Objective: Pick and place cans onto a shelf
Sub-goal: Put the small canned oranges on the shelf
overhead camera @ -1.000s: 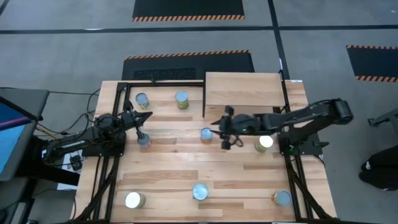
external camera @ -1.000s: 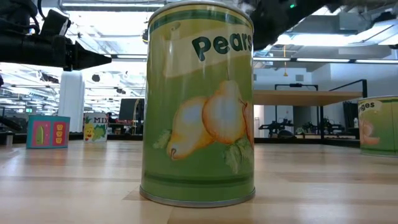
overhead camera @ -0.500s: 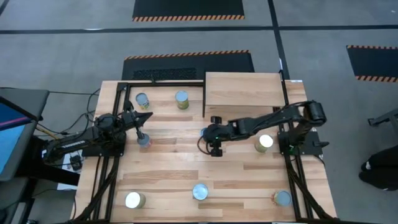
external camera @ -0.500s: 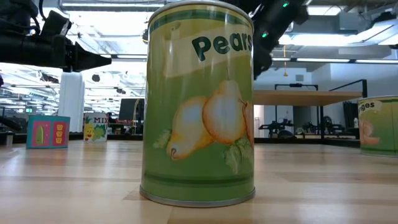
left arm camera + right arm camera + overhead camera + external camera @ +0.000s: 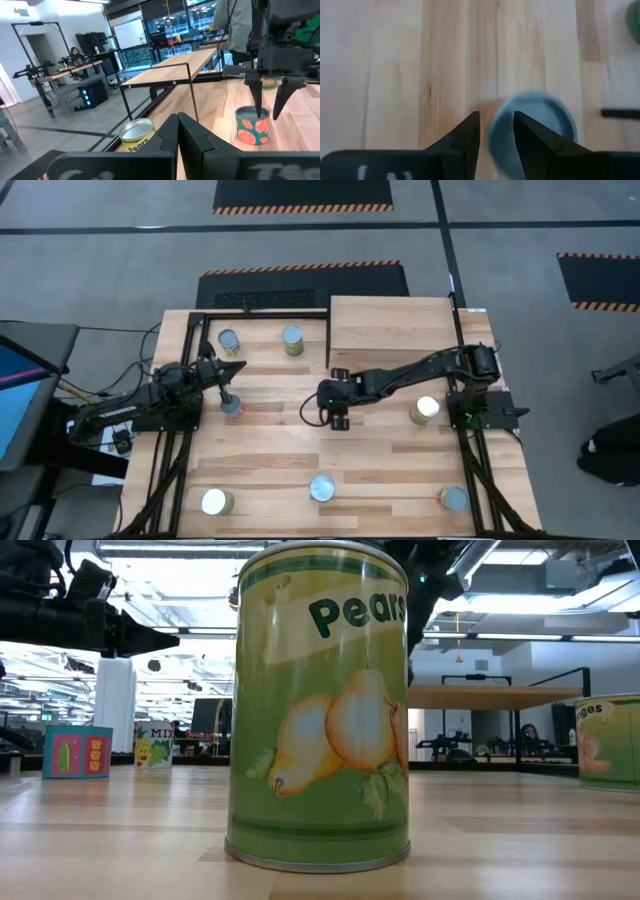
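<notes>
My right gripper [image 5: 335,402] is open and points down over a can with a red-orange fruit label [image 5: 252,131] at the table's middle. In the right wrist view that can's bluish lid [image 5: 540,115] lies under the gripper [image 5: 497,127], off toward one finger. In the left wrist view the right gripper's fingertips [image 5: 258,114] hang at the level of the can's top. My left gripper [image 5: 236,365] is shut and empty at the table's left, beside another can [image 5: 231,405]. The light-wood shelf [image 5: 392,325] stands at the far edge, bare. My right gripper's open fingers point down from above at the top rim [image 5: 260,111] of the red-orange can, which stands upright on the table. I cannot tell whether they touch it.
Other cans stand upright on the table: two at the far left [image 5: 229,340] [image 5: 292,340], one right of middle [image 5: 426,411], three along the near edge [image 5: 214,502] [image 5: 321,488] [image 5: 453,499]. The near-middle one, a green Pears can [image 5: 320,710], fills the low view.
My right gripper has gone toward the table's left edge, from beside the red-orange can to right over it, and the arm has come down. The can has stayed where it was.
</notes>
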